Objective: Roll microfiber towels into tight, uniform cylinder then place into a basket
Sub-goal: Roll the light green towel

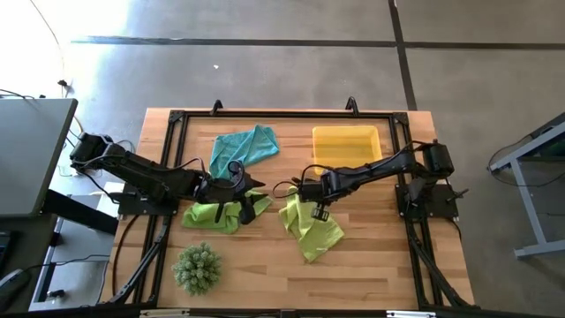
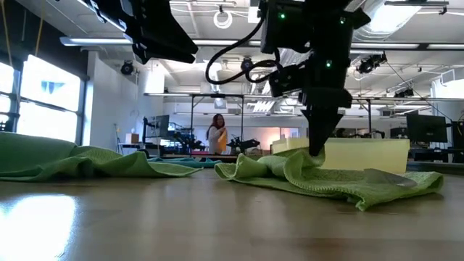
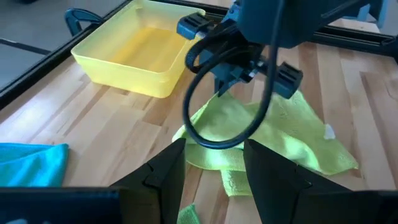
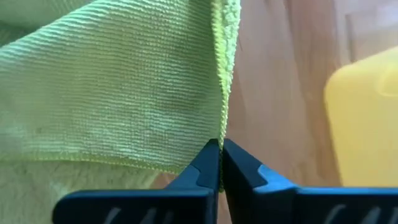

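One lime-green towel (image 1: 311,228) lies crumpled on the table right of centre. My right gripper (image 1: 316,210) stands over its far-left part, shut on it. A second lime-green towel (image 1: 214,215) lies rumpled left of centre. My left gripper (image 1: 256,201) hovers open and empty by that towel's right end, its fingers (image 3: 168,171) pointing at the right towel (image 3: 280,134). A teal-blue towel (image 1: 247,146) lies flat at the far side. The yellow basket (image 1: 347,144) stands empty at the far right. My right gripper pinches the towel's hemmed edge (image 4: 222,127) near a corner between its two shut fingers, only at their free ends. The fingers point down from above (image 2: 317,145). The pinched part is raised a little; the rest of the towel (image 2: 377,185) lies slack on the table.
A spiky green ball-shaped plant (image 1: 196,268) sits near the table's front left. A black frame (image 1: 282,115) runs around the table's work area. Bare wood lies along the near edge right of the plant. A person (image 2: 216,135) stands far off in the room.
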Motion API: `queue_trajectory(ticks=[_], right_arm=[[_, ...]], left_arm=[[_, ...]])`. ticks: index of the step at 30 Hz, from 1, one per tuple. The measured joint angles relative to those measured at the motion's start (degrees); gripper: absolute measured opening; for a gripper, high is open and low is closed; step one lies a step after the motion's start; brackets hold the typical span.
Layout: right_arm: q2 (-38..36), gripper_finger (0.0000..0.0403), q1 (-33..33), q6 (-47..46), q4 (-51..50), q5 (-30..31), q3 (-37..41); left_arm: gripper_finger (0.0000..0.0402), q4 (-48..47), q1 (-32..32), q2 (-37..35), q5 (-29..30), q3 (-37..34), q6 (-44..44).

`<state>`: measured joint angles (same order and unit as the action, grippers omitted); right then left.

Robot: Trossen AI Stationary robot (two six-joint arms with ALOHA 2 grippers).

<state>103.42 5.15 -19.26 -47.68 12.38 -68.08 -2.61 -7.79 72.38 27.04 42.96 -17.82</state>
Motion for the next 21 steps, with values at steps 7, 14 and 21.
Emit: queue_trajectory(ticks=[7,14,21], right_arm=[[0.0,0.0002,2.3,4.9,-9.5,5.9,-7.7],[0.0,0.0001,5.4,7.4,-18.0,16.8,-17.4],[0.0,0.0000,7.7,7.5,-29.0,28.8,-26.5]], left_arm=[[0.0152,4.2,0.2,3.0,9.6,-0.1,1.5],[0.0152,12.8,2.7,11.8,10.5,-0.1,5.0],[0.0152,21.2,5.1,20.9,7.8,-0.1,4.4]])
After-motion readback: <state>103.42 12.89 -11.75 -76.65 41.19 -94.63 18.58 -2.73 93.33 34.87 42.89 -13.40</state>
